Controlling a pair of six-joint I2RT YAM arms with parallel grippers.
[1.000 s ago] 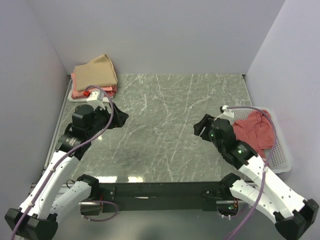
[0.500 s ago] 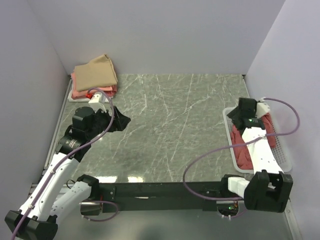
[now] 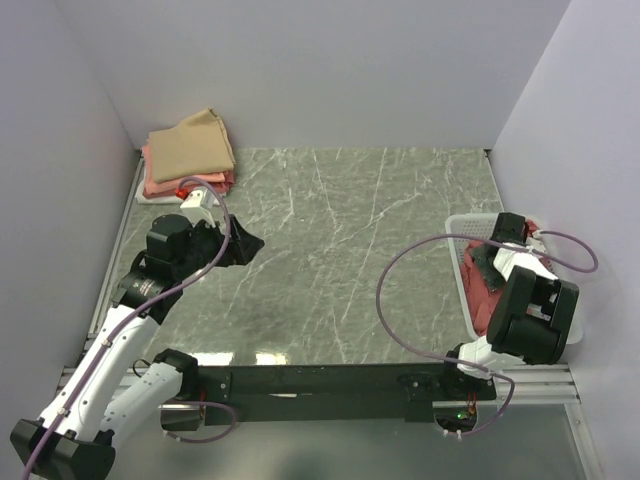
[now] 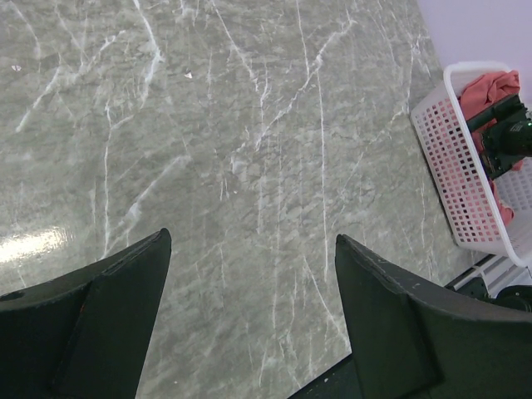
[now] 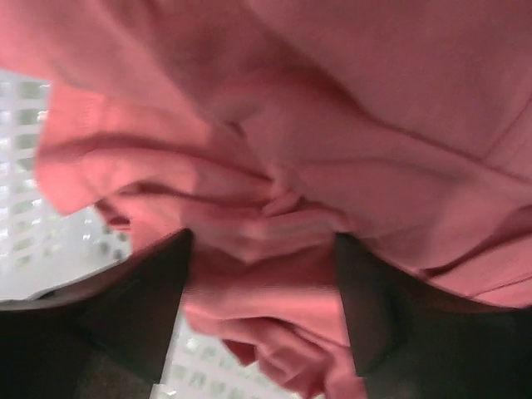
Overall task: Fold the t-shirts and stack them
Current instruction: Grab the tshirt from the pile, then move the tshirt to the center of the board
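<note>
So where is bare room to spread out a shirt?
The middle of the table is bare, between the left tool and the basket. Crowded: the far left corner with the folded shirts, and the basket, holding the red shirt and right tool.

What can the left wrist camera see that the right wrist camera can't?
Only the left wrist view shows the grey marble table and the left gripper, open with nothing between its fingers. Only the right wrist view shows the right gripper up close, open, with its fingers on either side of a bunched fold of cloth. Both show the salmon-red t-shirt and the white basket it lies in. They look far off in the left view, and the shirt fills the picture in the right.
</note>
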